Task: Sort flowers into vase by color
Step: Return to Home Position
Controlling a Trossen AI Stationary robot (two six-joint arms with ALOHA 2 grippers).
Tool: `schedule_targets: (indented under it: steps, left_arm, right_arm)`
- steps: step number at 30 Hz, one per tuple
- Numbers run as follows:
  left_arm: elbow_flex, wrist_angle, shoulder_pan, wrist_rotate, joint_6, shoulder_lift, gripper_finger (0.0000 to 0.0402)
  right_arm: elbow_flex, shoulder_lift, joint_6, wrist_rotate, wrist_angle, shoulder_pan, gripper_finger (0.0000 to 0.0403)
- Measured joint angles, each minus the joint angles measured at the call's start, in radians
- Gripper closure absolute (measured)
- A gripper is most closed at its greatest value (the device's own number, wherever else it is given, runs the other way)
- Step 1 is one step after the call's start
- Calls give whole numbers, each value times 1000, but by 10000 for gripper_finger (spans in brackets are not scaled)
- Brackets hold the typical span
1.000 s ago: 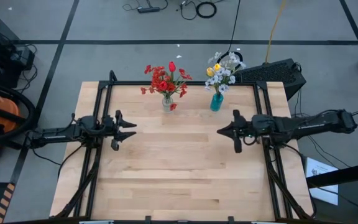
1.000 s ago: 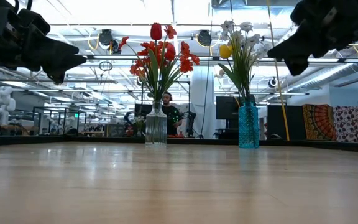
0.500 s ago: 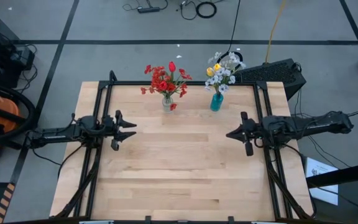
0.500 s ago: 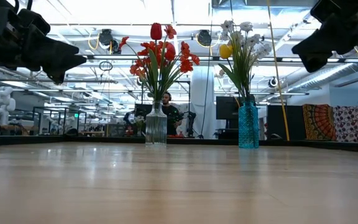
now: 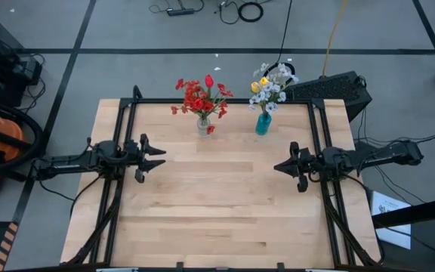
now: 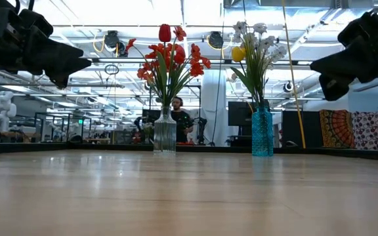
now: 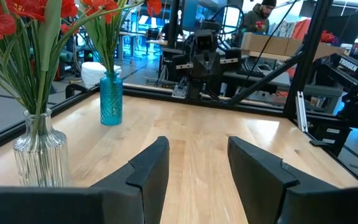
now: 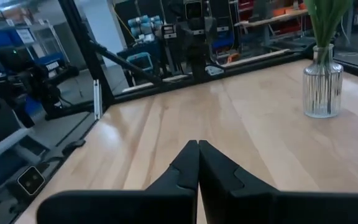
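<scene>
The red flowers [image 5: 200, 97] sit in the clear vase [image 5: 203, 125] near 12 o'clock, the white and yellow flowers [image 5: 270, 85] in the blue vase [image 5: 263, 125] around 1. The left gripper [image 5: 157, 157] hangs spread and empty at 9, and the right gripper [image 5: 280, 166] is pinched closed on nothing at 3. They're probably featherlight on wiry stems, so pinch mid-stem, not the blossoms.

Right pincer [image 8: 197, 144] closed above the table [image 8: 166, 121]; clear vase [image 8: 321, 87] holds green stems [image 8: 325, 22].

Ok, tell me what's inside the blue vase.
The blue vase holds white sprays and a yellow tulip on green stems. How the stem ends sit behind its tinted glass can't be seen, nor whether there's water.
</scene>
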Motion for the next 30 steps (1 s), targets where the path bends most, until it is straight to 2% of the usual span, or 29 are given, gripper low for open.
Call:
schedule_targets:
  steps: [9,15,19,24,30]
  left_arm:
    - [0,0,0,0,0,0,230]
    - [0,0,0,0,0,0,230]
    - [0,0,0,0,-1,0,230]
    - [0,0,0,0,-1,0,230]
    - [0,0,0,0,-2,0,230]
  right_arm:
    - [-10,-68,-11,13,1,-2,403]
    - [-10,-139,-11,81,-16,-3,403]
    - [-10,-180,-37,87,-51,-3,403]
    - [-9,-187,-97,101,-131,-3,403]
    - [-8,-175,-93,108,-132,-3,403]
